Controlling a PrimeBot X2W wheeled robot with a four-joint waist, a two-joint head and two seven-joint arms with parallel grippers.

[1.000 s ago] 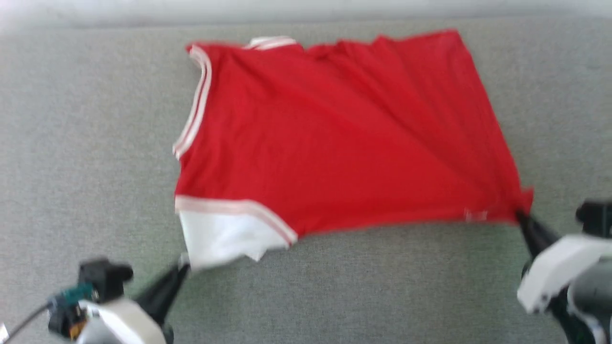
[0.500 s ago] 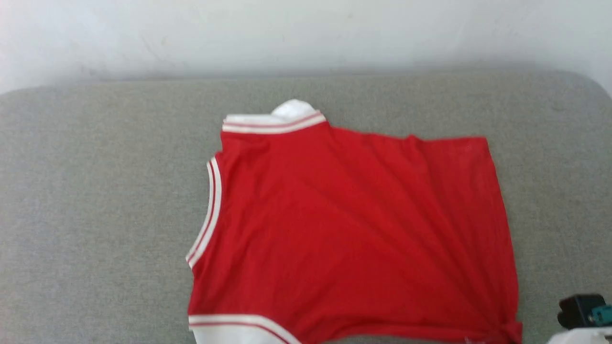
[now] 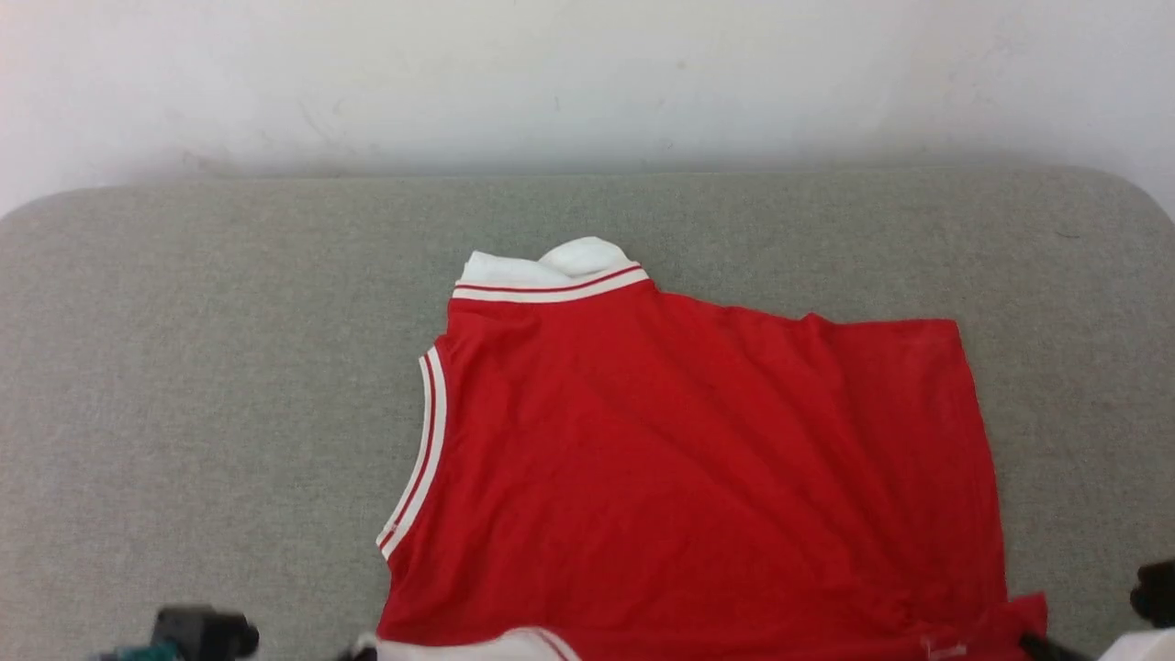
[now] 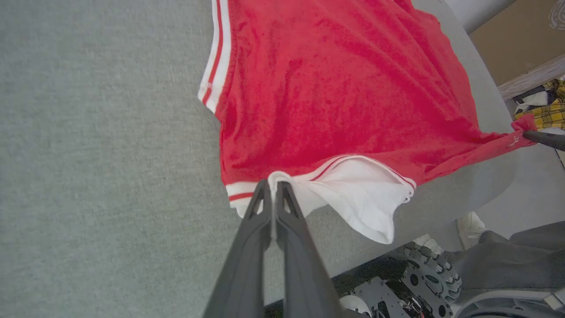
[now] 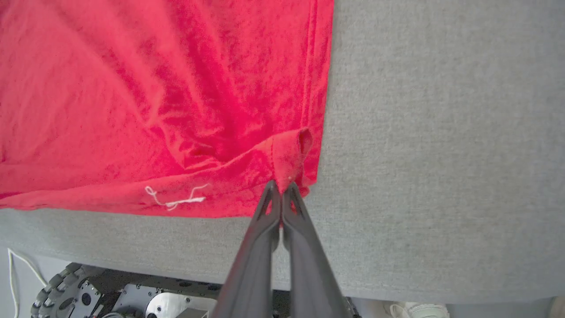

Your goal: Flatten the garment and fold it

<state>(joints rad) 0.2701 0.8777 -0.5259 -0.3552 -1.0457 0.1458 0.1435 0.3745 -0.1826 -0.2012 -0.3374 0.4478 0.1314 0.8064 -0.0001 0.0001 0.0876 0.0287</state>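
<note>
The garment [image 3: 698, 477] is a red jersey lying spread on the grey padded table [image 3: 184, 386], plain side up, neck trim toward the left. A white sleeve [image 3: 560, 262] peeks out at its far edge. My left gripper [image 4: 274, 187] is shut on the near white sleeve [image 4: 357, 194] at the table's front edge; its tip just shows in the head view [image 3: 360, 654]. My right gripper [image 5: 280, 191] is shut on the red hem corner [image 5: 291, 154], seen at the head view's bottom right [image 3: 1035, 645]. The cloth hangs slack between the two grips.
A pale wall [image 3: 587, 73] runs behind the table. The table's near edge [image 5: 397, 291] lies just below both grips, with my wheeled base [image 4: 410, 282] under it. A cardboard box [image 4: 521, 39] and yellow plaid cloth [image 4: 545, 112] stand off the table's right end.
The head camera has tilted up, so the garment and both grippers now sit lower in the picture and the wall shows. Both grips still hold.
</note>
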